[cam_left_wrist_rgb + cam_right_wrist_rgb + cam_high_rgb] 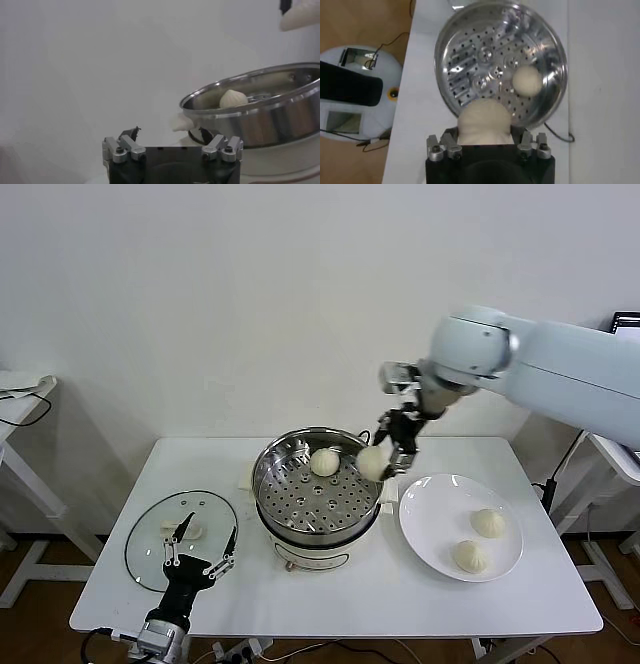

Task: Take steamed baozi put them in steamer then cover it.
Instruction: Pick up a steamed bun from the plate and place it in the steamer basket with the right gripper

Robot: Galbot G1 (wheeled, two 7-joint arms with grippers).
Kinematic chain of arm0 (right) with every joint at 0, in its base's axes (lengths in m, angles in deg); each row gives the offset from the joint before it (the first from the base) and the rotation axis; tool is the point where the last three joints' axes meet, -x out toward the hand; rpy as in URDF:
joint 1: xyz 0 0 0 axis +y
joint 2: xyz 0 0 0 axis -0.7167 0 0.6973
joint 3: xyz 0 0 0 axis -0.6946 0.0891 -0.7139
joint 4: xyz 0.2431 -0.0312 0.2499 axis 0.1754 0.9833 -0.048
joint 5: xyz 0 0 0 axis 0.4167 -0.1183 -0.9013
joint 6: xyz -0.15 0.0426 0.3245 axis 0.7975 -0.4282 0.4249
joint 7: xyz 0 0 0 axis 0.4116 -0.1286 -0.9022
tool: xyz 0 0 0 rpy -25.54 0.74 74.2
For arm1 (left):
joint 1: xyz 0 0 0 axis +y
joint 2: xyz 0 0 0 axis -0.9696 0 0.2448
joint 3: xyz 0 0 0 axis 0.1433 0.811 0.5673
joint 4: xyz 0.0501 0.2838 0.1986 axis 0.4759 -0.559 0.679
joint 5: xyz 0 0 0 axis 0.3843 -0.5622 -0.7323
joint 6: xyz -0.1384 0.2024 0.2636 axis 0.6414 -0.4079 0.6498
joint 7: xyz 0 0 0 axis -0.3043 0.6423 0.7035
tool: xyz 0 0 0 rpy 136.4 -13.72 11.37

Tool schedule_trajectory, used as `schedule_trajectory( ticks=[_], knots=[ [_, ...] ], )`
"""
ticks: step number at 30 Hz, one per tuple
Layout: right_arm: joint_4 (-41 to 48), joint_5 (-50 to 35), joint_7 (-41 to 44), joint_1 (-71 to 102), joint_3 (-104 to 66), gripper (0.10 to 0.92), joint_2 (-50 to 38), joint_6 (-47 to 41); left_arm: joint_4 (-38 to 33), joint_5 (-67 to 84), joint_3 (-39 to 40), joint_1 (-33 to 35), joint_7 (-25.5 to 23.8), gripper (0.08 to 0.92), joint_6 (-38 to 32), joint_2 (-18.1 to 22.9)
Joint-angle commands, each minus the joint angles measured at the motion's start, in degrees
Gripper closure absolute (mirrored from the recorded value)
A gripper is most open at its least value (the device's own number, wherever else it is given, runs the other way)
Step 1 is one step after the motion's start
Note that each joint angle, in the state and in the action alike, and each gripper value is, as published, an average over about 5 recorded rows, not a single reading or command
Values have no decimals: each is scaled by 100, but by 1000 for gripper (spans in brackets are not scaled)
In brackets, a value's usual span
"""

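The steamer (290, 514) stands mid-table with one baozi (324, 462) on its perforated tray (470, 50). My right gripper (385, 459) hangs over the steamer's right rim, shut on a second baozi (372, 464). The right wrist view shows that held baozi (484, 117) between the jaws of the right gripper (485, 131), above the tray's edge, with the resting baozi (527, 81) beyond. Two more baozi (489, 523) (470, 556) lie on the white plate (425, 514). My left gripper (205, 542) waits open, high at the front left over the glass lid (150, 534).
The left wrist view shows the left gripper (169, 134) beside the steamer's steel wall (270, 120). The steamer's cream base (310, 559) faces the table's front. A side table (20, 399) stands off to the left, and cables lie on the floor.
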Motion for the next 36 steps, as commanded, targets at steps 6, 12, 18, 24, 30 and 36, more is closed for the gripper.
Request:
schedule_trajectory(
  ticks=[6, 12, 18, 24, 30, 36],
  knots=[
    [1545, 175, -78, 826, -372, 331, 2207, -239, 56, -1, -50, -11, -9, 177, -27, -3],
    [2390, 628, 23, 1456, -505, 330, 2712, -121, 115, -1, -95, -11, -21, 177, -51, -5],
    [2945, 967, 74, 1924, -600, 330, 3043, -3, 156, 4, -104, -36, -27, 177, -50, -15],
    [3380, 1209, 132, 2141, -697, 330, 3250, 101, 205, 10, -101, -77, -30, 177, -49, -24],
    [3606, 1313, 128, 2260, -808, 330, 3373, 129, 237, 10, -93, -101, -35, 177, -55, -32],
    [3738, 1378, 101, 2283, -889, 325, 3447, 154, 240, 8, -98, -99, -37, 177, -70, -31]
  ],
)
